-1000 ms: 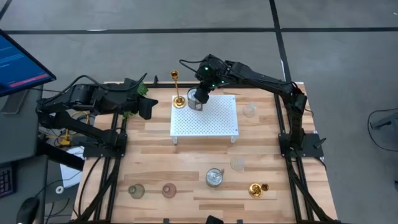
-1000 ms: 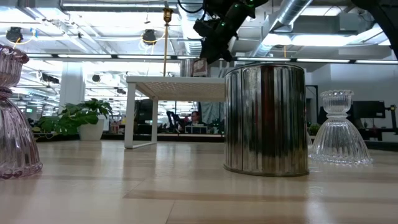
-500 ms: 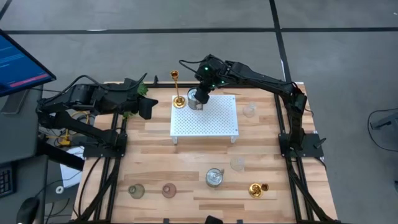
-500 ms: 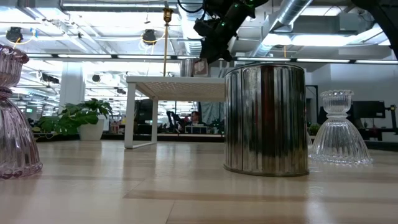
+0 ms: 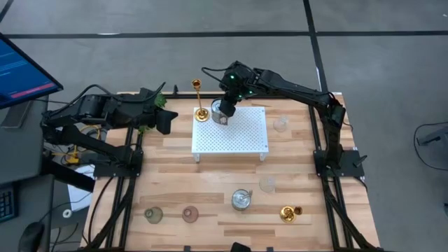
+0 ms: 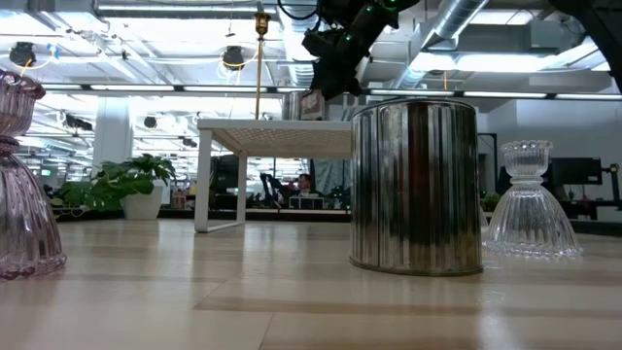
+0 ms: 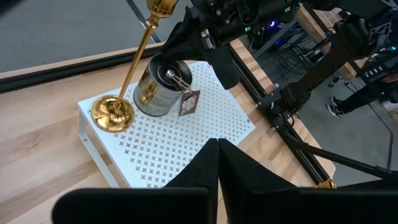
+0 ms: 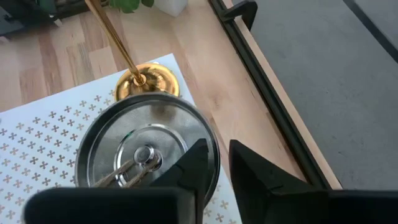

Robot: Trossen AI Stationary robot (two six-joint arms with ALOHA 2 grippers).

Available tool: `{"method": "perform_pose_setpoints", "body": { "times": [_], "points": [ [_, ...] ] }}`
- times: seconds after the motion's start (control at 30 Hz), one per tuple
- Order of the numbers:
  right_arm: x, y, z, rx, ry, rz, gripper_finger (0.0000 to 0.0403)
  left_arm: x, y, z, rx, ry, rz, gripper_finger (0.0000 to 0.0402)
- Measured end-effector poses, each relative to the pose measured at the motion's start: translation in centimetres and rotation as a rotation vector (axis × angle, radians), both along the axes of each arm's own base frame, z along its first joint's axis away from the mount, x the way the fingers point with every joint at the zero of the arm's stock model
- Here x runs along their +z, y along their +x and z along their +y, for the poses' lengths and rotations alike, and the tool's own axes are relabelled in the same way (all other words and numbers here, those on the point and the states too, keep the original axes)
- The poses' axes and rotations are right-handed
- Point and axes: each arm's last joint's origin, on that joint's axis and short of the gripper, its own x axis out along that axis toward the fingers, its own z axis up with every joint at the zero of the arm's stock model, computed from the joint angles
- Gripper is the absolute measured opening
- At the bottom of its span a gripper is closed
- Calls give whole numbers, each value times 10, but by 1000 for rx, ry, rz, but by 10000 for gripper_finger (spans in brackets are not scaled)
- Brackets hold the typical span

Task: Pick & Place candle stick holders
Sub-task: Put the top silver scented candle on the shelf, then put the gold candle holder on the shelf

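Right tool, in the lower middle of its wrist picture, straddles the rim of a shiny silver metal cup standing upright on the white perforated rectangular stand: one finger sits inside the wall, the other outside, with only a narrow gap between them. Whether they are pinching the wall or just letting go I cannot tell. From above, this tool sits at the stand's upper left corner, on the cup. The cup's long axis is vertical, mouth up, straight beneath the tool, so the coming move looks to be vertical. Just left of the cup stands a tall slender gold candlestick, also upright, its base nearly touching; it could be knocked. Left tool is clenched and empty, waiting over the bench at centre left, farther from the cup than the right.
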Motion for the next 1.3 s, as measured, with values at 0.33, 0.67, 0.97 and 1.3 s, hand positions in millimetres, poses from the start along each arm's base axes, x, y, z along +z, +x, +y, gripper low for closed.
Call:
{"method": "perform_pose_setpoints", "body": {
  "times": [0.33, 0.67, 0.97, 1.3],
  "points": [
    [3, 1, -1, 8, -22, -30, 102, 0, 0, 0, 0, 0, 0, 8],
    [60, -37, 23, 69, -68, -117, 184, -1, 1, -4, -158, -8, 24, 8],
    [130, -148, 88, 55, -88, -46, 184, -4, 13, -9, -274, -51, 59, 8],
    [120, -205, 155, -66, 83, 151, 170, -5, 17, -9, -284, -18, 79, 8]
  ]
}}
